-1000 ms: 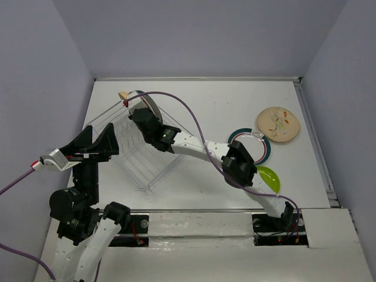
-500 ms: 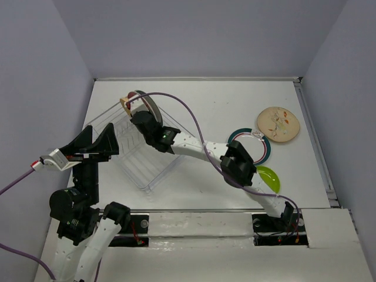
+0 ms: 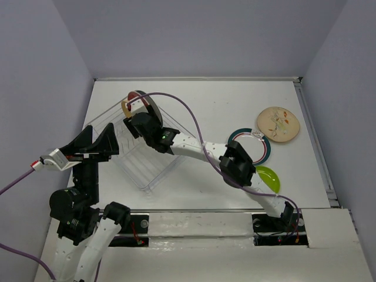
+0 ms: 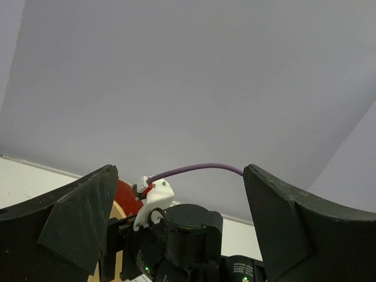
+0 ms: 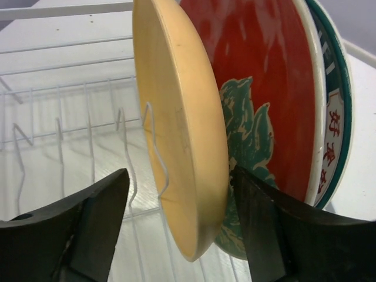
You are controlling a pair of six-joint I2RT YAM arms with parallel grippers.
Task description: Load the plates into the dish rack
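Wire dish rack (image 3: 141, 170) sits left on the counter (image 3: 223, 106), long axis slanting far-left to near-right; three standing plates (image 3: 136, 101) fill its far end, three lie flat at right: beige plate (image 3: 278, 124), flat teal-rimmed plate (image 3: 261, 147), lime plate (image 3: 270, 179). Left wrist: left fingers (image 4: 76, 217) spread wide, empty. Right wrist: right fingers (image 5: 88, 229), parted, straddle the upright orange-yellow plate (image 5: 176, 135) unclamped, red plate (image 5: 264, 88) and racked teal-rimmed plate (image 5: 336, 111) behind.

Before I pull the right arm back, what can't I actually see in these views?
Top view: the right arm covers part of the lime green plate and a teal-rimmed plate.
Right wrist view: the orange-yellow plate hides part of the red plate; whether it sits in a dish rack slot is unclear.
Left wrist view: the right arm blocks the dish rack.
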